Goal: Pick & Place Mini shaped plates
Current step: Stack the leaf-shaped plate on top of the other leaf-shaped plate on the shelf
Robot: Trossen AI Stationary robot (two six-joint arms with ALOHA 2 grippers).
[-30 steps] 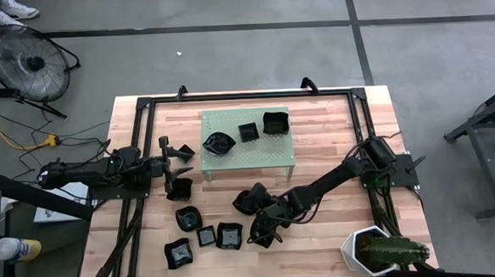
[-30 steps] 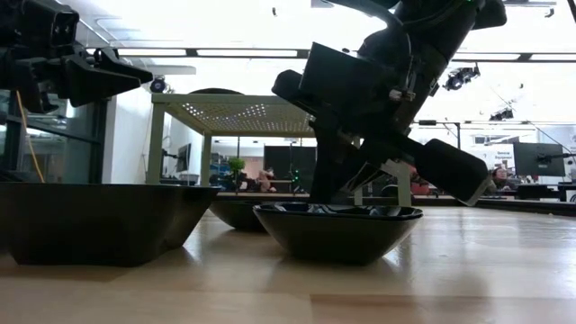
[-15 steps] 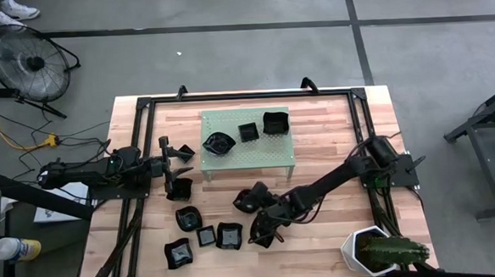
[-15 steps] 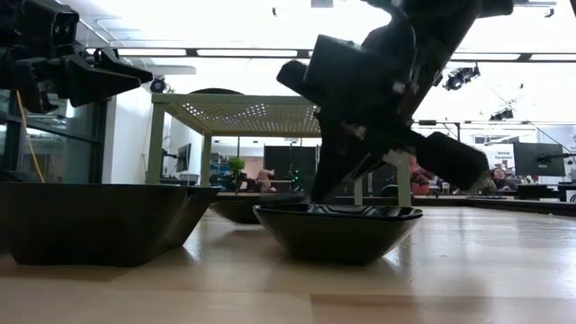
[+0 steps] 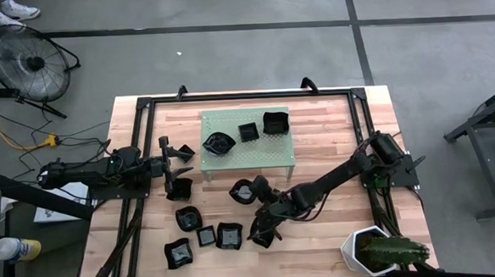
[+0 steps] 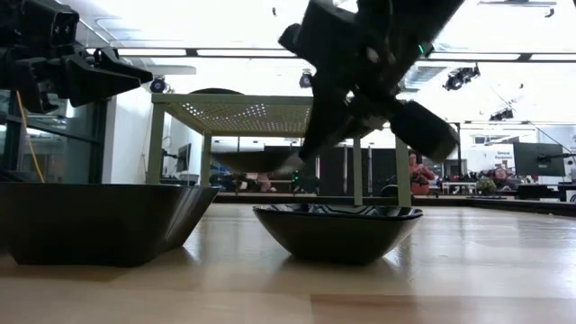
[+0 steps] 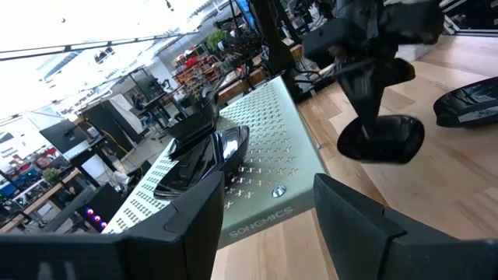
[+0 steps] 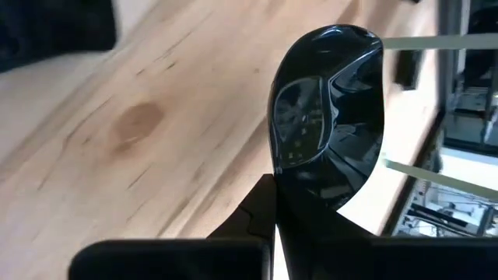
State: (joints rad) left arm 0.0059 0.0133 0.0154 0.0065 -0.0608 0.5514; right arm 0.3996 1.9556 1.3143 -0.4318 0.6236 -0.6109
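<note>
The mini shaped plates are small glossy black dishes. Three sit on the green perforated stand. Several more rest on their bases on the wood, among them one under the left arm and a group near the front edge. My right gripper hangs over the middle of the table, shut on one plate, which also shows in the right wrist view. My left gripper waits open beside the stand's left end, touching nothing. My right gripper pinches the plate by the part of its rim nearest the wrist, between the two fingers. The plate sticks out beyond the fingertips, tipped up on its edge with its hollow side showing. It is lifted clear of the wood; in the low view it hangs above the table.
A white hexagonal pot with a cactus stands at the table's near right corner. A black frame runs round the table. One plate lies just near of the right gripper. Bare wood lies right of the stand.
My right gripper has risen and drawn slightly toward the far edge and the stand, carrying the plate with it. The plate has come up off the wood and now hangs clear. The left arm has kept still.
</note>
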